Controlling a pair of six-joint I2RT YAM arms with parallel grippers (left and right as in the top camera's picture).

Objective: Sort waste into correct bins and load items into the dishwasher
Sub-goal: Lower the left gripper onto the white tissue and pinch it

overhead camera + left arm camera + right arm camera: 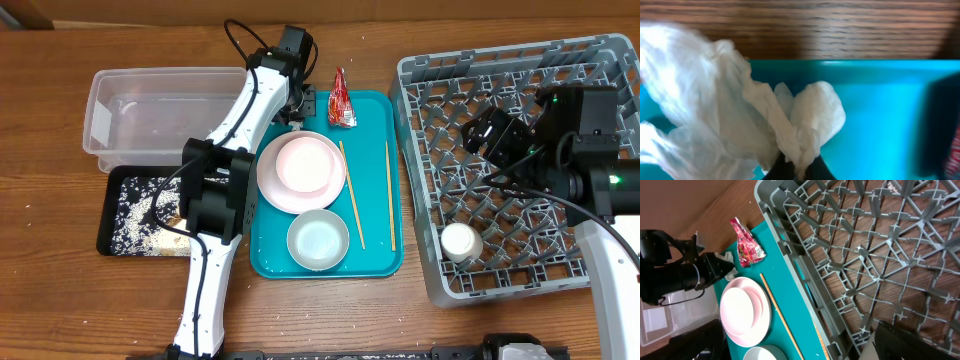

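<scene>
1. The left arm (245,105) has slim white links joined by chunky black joint housings.
2. The left claw (303,104) is black, like the wrist behind it.
3. A thin black cable (232,32) loops off the arm's far end.
4. The right arm (610,270) pairs a white link with boxy black housings. A small green light (612,180) glows on one of them.
5. Black wiring (540,190) trails along it.

Blurred tissue (715,100) spills past the left wrist view's edges.
</scene>
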